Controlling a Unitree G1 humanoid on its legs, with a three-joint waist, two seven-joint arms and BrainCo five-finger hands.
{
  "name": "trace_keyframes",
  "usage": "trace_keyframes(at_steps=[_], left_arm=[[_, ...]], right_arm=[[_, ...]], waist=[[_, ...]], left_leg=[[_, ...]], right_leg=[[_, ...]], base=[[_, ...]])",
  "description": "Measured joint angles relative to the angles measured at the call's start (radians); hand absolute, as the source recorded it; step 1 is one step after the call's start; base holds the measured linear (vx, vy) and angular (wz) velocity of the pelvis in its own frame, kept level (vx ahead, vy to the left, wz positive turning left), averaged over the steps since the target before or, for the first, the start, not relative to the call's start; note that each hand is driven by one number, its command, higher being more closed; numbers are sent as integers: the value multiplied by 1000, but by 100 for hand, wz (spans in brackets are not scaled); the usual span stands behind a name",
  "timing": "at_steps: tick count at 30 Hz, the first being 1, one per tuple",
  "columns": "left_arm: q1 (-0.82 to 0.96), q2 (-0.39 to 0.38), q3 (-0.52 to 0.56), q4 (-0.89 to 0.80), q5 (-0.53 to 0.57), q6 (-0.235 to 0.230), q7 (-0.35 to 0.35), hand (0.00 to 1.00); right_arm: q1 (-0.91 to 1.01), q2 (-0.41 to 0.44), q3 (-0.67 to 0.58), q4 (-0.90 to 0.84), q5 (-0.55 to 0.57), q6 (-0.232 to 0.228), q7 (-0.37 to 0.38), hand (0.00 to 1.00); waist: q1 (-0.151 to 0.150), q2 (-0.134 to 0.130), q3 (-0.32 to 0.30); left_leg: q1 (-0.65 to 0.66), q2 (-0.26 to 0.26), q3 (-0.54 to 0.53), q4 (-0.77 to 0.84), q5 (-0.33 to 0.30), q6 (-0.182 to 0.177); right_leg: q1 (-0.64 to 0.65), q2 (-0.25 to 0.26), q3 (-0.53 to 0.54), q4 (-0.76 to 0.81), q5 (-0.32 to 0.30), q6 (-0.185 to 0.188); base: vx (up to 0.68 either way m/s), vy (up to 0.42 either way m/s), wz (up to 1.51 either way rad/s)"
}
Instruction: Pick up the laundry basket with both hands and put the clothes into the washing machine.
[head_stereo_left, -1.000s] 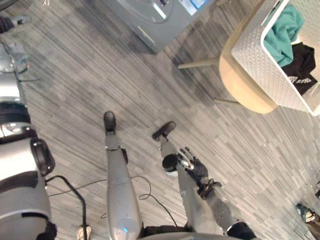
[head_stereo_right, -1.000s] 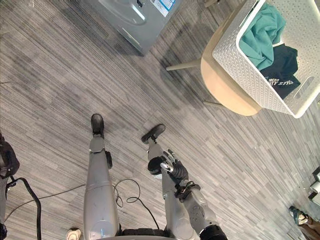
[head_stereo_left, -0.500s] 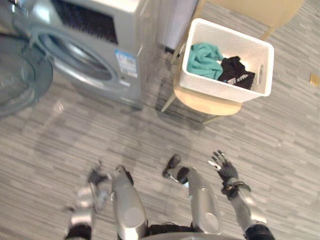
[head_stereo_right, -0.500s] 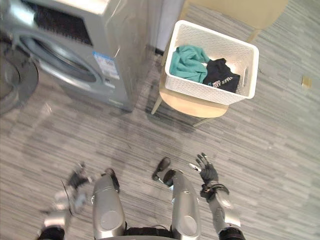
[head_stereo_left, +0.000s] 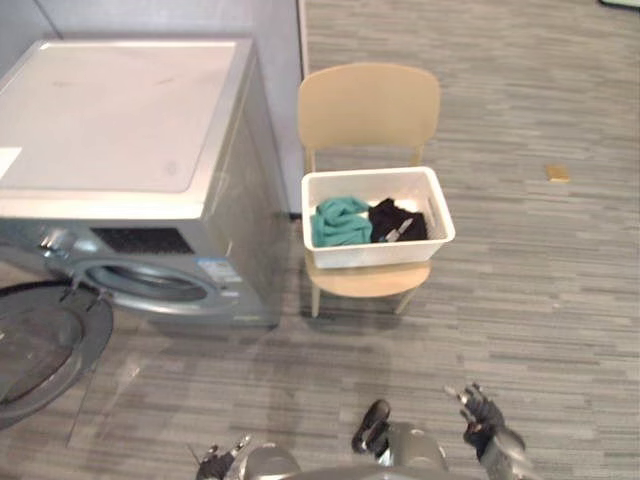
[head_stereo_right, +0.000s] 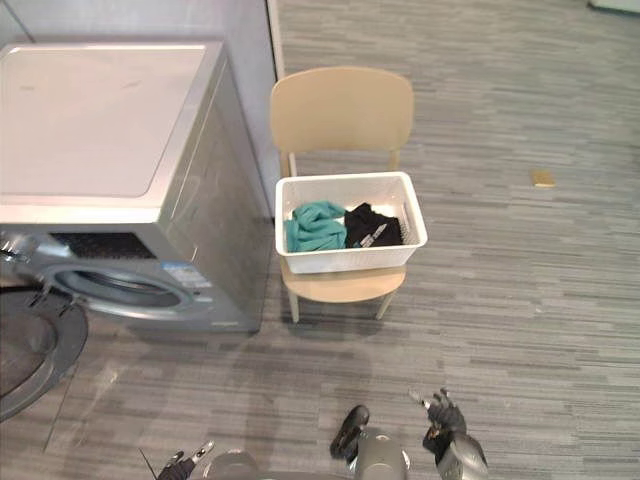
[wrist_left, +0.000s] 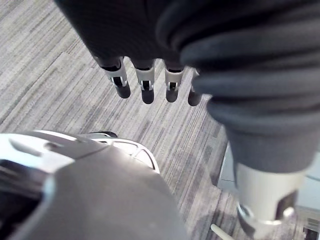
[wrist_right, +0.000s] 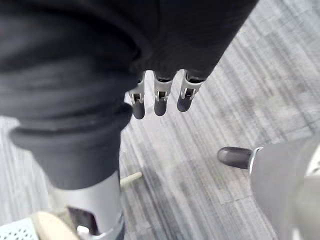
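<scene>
**Both hands empty and low; laundry basket sits on the chair beside the washing machine**

In your head view, the white laundry basket (head_stereo_left: 376, 256) sits on the seat of a tan wooden chair (head_stereo_left: 368, 105), just to the 1 o'clock side of the picture's middle. Inside the basket, a teal garment (head_stereo_left: 338, 222) lies at its 9 o'clock end. A black garment (head_stereo_left: 397, 220) lies at its 3 o'clock end, touching the teal one. Neither hand touches the basket.

The silver-grey washing machine (head_stereo_left: 110, 120) stands at 9 o'clock from the chair, just beside it. Its round door (head_stereo_left: 40, 350) is swung open at about 8 o'clock in the view, low over the grey striped floor (head_stereo_left: 540, 290).

Your right hand (head_stereo_left: 482, 415) shows at 5 o'clock, near the bottom edge and well apart from the chair. In its own wrist view its fingers (wrist_right: 159, 100) hang straight and relaxed, with nothing in them.

Your left hand (wrist_left: 145, 85) shows at 7 o'clock on the bottom edge of the head view. In its wrist view its fingers are likewise straight and spread in a row, grasping nothing.

A small tan object (head_stereo_left: 557, 173) lies on the floor at 2 o'clock, well apart from the chair. You cannot tell what it is.
</scene>
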Motion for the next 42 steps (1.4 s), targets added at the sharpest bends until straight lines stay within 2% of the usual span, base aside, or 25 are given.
trace_keyframes(at_steps=[2,4,5,6,7,8,9,10,11,12,13,16,19,22,23,31,34,39,40,42], left_arm=[[0,-3,56,0,-39,-2,15,0],[0,-11,71,-1,-58,-2,18,0],[0,-13,70,1,-84,-8,20,0],[1,-21,69,0,-102,-13,20,0],[1,-25,69,0,-110,-14,20,0],[0,-31,67,-1,-121,-15,20,0],[2,-35,66,0,-125,-17,20,0],[3,-37,66,0,-127,-16,20,0],[7,-46,66,6,-129,-13,20,0],[9,-51,66,10,-129,-14,19,0],[9,-49,64,19,-129,-14,19,0],[5,-32,59,28,-128,-13,19,0],[11,-31,60,40,-125,-12,18,0],[10,-30,60,42,-117,-12,18,0],[2,-11,50,70,-117,-14,18,0],[2,-10,50,68,-116,-14,18,0],[2,-13,50,67,-115,-12,19,0],[2,-23,51,59,-115,-12,21,0],[2,-33,51,56,-115,-14,21,0],[2,-32,50,56,-114,-14,21,0]], right_arm=[[7,15,16,26,-31,8,4,0],[3,12,21,40,-46,7,4,0],[2,2,46,57,-46,7,3,0],[2,-6,52,68,-46,7,2,0],[1,-10,53,78,-46,5,1,0],[1,-14,51,97,-46,6,0,0],[-2,-14,49,115,-46,6,-1,0],[-5,-14,45,124,-46,7,-1,0],[-1,-15,35,127,-46,8,-1,0],[-2,-15,31,127,-46,8,-2,0],[0,-5,31,126,-46,8,-2,0],[11,29,14,124,-46,8,-6,0],[41,45,-7,122,-60,8,-25,0],[33,50,-7,122,-99,9,-44,0],[3,58,-3,162,-162,12,-49,0],[-2,58,-5,161,-162,12,-51,0],[0,50,-31,162,-158,13,-72,0],[6,47,-63,160,-143,17,-88,0],[4,43,-75,159,-139,19,-89,0],[9,37,-91,158,-132,26,-88,0]], waist=[[3,-14,-22],[5,-18,-23],[14,-25,-21],[18,-22,-23],[19,-18,-25],[23,-16,-26],[27,-13,-28],[28,-9,-29],[26,15,-38],[26,23,-43],[24,28,-57],[21,-6,-56],[24,-8,-61],[24,-2,-62],[21,-16,-37],[6,-18,-24],[0,-10,-9],[1,6,4],[1,14,12],[-1,13,20]], left_leg=[[8,17,15,27,35,2],[-2,24,11,95,60,22],[-32,24,-45,190,48,43],[-53,4,-118,225,2,60],[-70,-17,-165,234,-29,57],[-95,-61,-237,221,-74,55],[-108,-88,-266,166,-85,64],[-110,-93,-268,122,-84,64],[-104,-93,-268,-16,-68,59],[-100,-95,-264,-52,-75,59],[-66,-120,-252,-122,-88,63],[-49,-187,-230,-186,-77,83],[-14,-241,-237,-207,-76,85],[-13,-263,-253,-209,-76,85],[15,-296,-305,-275,-63,107],[15,-295,-276,-278,-64,109],[15,-294,-253,-280,-64,109],[14,-293,-227,-286,-59,115],[10,-293,-229,-270,-59,115],[-13,-301,-241,-230,-66,126]], right_leg=[[42,60,39,-121,56,-18],[68,67,75,-157,67,-19],[97,62,108,-181,74,-14],[107,55,122,-186,76,-12],[114,50,127,-188,78,-9],[131,38,140,-199,84,1],[138,29,149,-205,93,13],[141,28,152,-208,97,20],[141,38,156,-224,108,40],[141,42,161,-234,112,50],[145,32,168,-268,126,73],[144,-30,146,-282,163,118],[172,-73,142,-281,183,143],[175,-92,138,-277,188,152],[200,-107,91,-282,191,155],[182,-108,103,-281,195,160],[172,-118,105,-277,201,159],[160,-137,18,-247,209,158],[157,-151,-20,-212,206,156],[146,-203,-98,-113,164,152]], base=[[104,-52,-62],[115,45,-54],[129,109,-53],[91,118,-46],[72,152,-29],[53,177,-24],[40,190,-24],[-8,293,-28],[-34,295,-23],[-15,386,-26],[14,278,-13],[53,289,-2],[86,221,9],[50,85,5],[0,0,0],[-3,-1,-8],[-23,-7,-14],[-8,4,0],[-34,24,31],[-39,68,62]])
